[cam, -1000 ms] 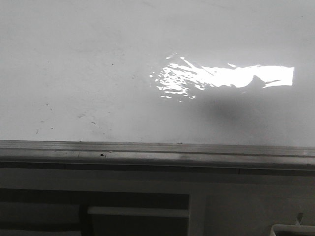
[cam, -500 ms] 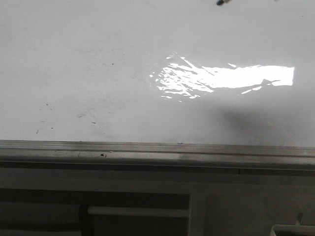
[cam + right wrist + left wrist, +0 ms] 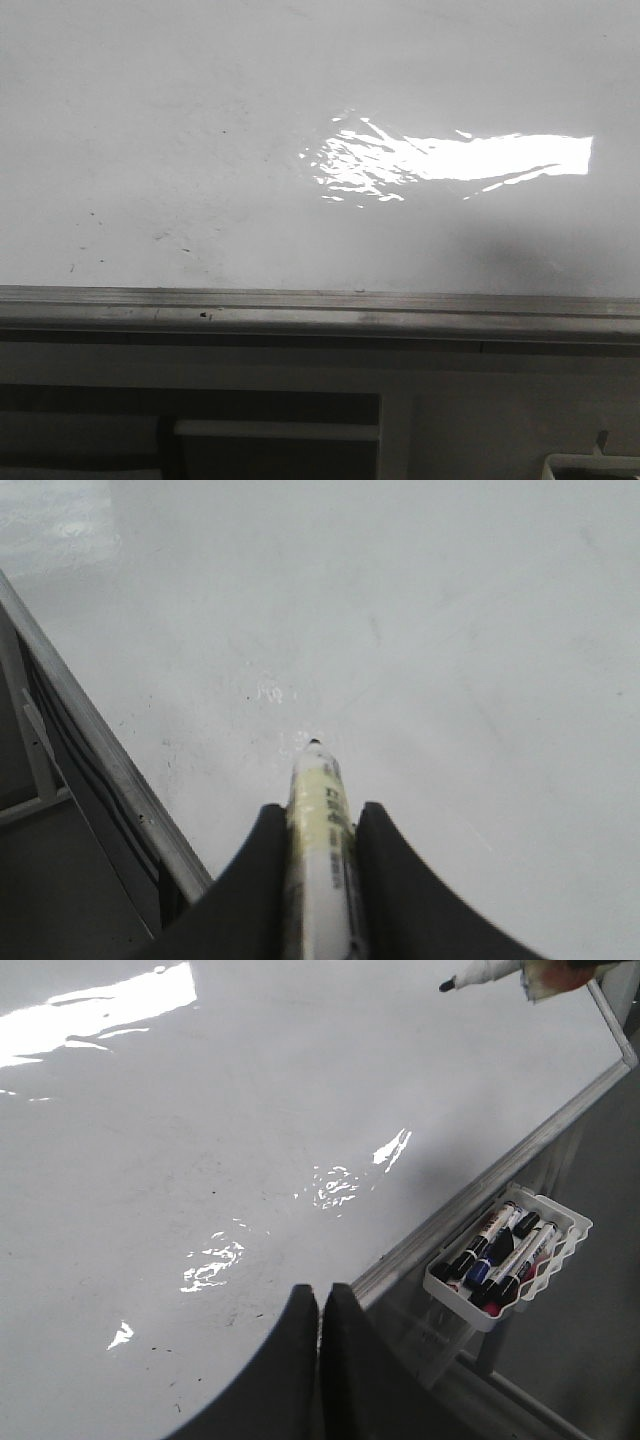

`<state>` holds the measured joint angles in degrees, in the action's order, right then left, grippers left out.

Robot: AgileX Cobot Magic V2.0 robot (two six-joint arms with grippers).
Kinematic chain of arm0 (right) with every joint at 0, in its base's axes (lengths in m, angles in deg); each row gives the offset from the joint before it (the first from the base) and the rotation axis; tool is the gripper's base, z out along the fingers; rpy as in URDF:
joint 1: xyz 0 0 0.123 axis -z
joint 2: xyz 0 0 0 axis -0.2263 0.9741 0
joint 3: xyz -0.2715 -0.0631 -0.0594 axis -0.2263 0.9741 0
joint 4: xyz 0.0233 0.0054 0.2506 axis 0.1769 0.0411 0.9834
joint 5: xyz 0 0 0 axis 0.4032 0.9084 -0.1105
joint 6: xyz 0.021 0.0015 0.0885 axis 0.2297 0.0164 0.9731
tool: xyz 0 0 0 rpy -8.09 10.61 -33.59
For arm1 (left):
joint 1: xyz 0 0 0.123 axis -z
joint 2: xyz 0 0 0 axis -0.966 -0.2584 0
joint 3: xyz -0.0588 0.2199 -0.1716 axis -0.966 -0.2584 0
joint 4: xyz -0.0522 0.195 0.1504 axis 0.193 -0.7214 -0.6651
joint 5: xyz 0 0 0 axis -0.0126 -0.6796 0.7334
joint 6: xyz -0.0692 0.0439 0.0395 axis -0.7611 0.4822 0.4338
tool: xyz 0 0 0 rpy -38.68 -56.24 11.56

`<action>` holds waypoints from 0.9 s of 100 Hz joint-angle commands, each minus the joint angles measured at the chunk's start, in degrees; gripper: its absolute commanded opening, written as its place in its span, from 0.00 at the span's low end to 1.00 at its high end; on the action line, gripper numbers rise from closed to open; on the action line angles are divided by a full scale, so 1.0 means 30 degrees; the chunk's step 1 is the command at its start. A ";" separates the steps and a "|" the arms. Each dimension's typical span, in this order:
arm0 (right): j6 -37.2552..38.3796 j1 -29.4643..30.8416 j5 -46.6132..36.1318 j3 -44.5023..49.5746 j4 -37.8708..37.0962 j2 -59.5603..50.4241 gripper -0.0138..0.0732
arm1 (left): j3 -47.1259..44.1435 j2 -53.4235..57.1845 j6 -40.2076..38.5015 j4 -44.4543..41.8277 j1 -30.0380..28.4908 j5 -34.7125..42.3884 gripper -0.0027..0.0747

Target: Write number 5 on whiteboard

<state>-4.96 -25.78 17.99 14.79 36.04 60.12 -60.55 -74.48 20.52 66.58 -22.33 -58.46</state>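
Marker (image 3: 320, 820) tip gone from front view, still pinched in right tool (image 3: 318, 825); left tool (image 3: 320, 1360) closed, empty.

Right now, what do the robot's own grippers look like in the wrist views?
Both look alike: the left gripper and the right gripper each show two dark, nearly black fingers with smooth, rounded, matte surfaces that taper toward the tips. No cables, markings or labels show on them. The arms themselves are out of view.
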 commanded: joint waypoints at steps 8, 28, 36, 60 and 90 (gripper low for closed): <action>-0.0061 0.0084 -0.4369 0.1224 0.0153 -0.0012 0.11 | 0.0528 -0.0047 -0.0185 0.0086 -0.0042 0.1583 0.01; -0.0061 0.0084 -0.5075 0.1475 0.0172 -0.0104 0.11 | 0.0528 -0.0047 -0.0185 0.0086 -0.0042 0.1583 0.01; -0.0061 0.0084 -0.5075 0.1501 0.0172 -0.0017 0.11 | 0.0528 -0.0047 -0.0185 0.0086 -0.0042 0.1583 0.01; -0.0061 0.0084 -0.5325 0.1501 0.0202 0.0741 0.11 | 0.0528 -0.0047 -0.0185 0.0086 -0.0042 0.1583 0.01; -0.0061 0.0084 -0.7128 0.1501 0.1726 0.1547 0.11 | 0.0528 -0.0047 -0.0185 0.0035 -0.0042 0.1583 0.01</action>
<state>-4.98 -25.78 2.43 20.94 38.75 64.45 -60.55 -74.48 20.52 66.58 -22.33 -58.42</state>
